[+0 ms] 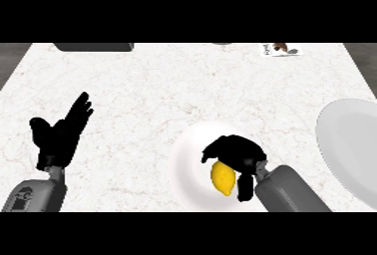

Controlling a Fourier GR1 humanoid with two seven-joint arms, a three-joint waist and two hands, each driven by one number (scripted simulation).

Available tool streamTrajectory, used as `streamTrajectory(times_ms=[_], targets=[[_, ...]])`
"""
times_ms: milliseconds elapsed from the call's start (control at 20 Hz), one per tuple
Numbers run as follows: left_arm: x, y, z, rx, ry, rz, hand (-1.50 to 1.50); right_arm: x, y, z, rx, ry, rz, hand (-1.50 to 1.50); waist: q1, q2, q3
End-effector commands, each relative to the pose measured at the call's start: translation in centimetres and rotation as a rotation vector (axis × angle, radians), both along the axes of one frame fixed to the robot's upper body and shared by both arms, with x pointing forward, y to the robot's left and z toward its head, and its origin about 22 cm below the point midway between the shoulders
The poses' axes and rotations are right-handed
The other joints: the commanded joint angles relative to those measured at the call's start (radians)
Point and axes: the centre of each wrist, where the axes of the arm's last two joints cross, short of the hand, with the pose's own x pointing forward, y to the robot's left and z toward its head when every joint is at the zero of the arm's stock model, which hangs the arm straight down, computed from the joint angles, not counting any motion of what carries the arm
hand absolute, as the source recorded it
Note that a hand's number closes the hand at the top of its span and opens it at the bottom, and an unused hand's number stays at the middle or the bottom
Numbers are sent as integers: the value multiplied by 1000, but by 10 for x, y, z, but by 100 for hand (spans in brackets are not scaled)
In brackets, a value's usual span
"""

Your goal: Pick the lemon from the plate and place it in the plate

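Observation:
A yellow lemon (pixel 222 179) lies on a white plate (pixel 190 159) near the counter's front edge. My right hand (pixel 237 152) sits over the lemon with its fingers curled around the fruit's top, hiding part of it. A second, larger white plate (pixel 350 149) stands at the right edge, partly cut off by the view. My left hand (pixel 60 133) rests open at the left, fingers pointing up, away from both plates.
The white marble counter (pixel 162 84) stretches back to a dark object (pixel 94 47) at the far left edge and a small printed packet (pixel 280 49) at the far right.

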Motion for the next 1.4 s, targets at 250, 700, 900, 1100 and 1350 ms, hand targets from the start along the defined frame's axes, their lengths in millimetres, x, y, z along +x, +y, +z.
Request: streamTrajectory(times_ms=[250, 700, 900, 1100, 1350], targets=[[7, -12, 2, -18, 9, 9, 0, -1, 6, -24, 39, 22, 83, 150, 2, 7, 3], [0, 4, 0, 9, 15, 21, 0, -24, -20, -9, 142, -167, -297, 150, -19, 3, 3], [0, -6, 5, 1, -4, 35, 0, -26, -44, 12, 158, -314, -621, 150, -40, -3, 3], [-1, 8, 10, 18, -4, 49, 0, -48, -55, 49, 277, -581, -730, 150, -41, -8, 3], [-2, 13, 14, 6, 9, 37, 0, -60, -64, 84, 299, -890, -920, 150, -25, -4, 3]])
